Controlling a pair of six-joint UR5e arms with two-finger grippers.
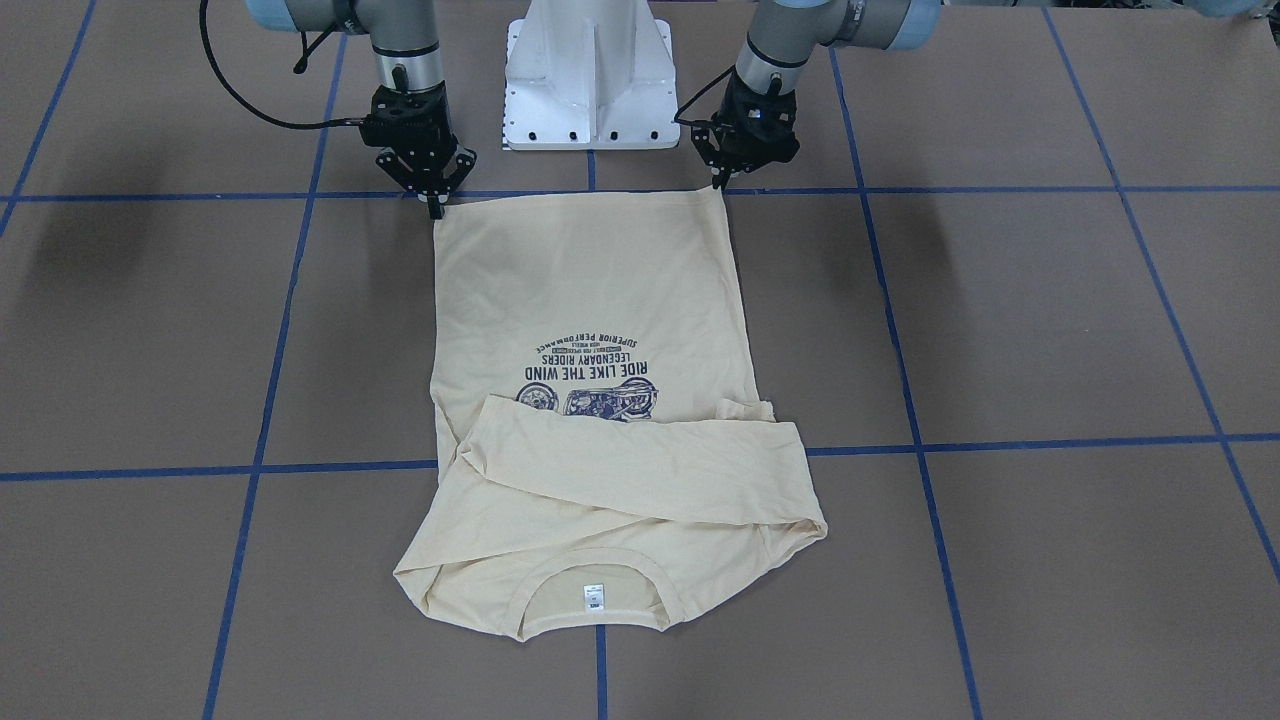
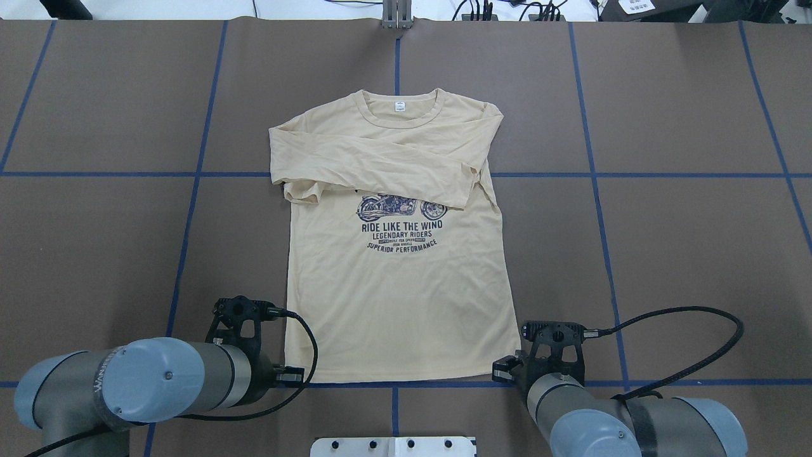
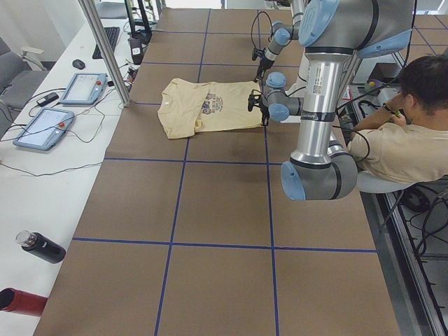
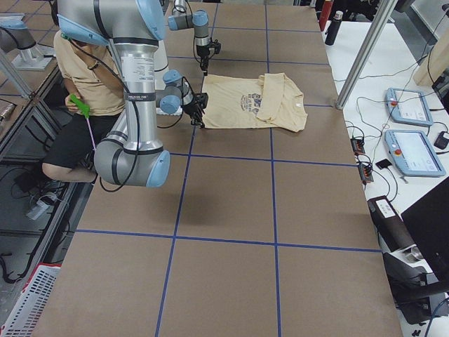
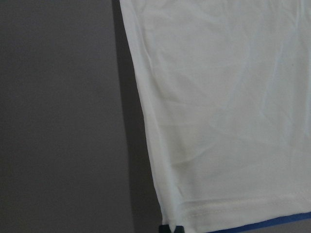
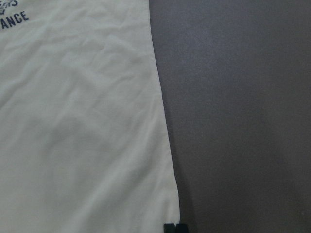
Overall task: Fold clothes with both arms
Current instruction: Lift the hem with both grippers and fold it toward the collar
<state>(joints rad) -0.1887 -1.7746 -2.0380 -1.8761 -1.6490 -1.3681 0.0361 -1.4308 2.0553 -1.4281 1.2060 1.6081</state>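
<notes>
Brown table [image 2: 666, 95], blue tape grid [image 2: 593, 174]; white bench [image 3: 28, 189]; floor [image 4: 42, 232] apparently dark.

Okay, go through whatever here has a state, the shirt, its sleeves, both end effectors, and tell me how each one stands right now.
T-shirt: lying flat, print side up, body not yet folded.
Sleeves: both folded across the chest, partly covering the print.
Left end effector: shut on one hem corner of the T-shirt.
Right end effector: shut on the other hem corner.

One T-shirt [image 1: 600, 290] — two arms [image 2: 158, 381], two end effectors [image 1: 433, 207] — one person [image 3: 399, 150]
</notes>
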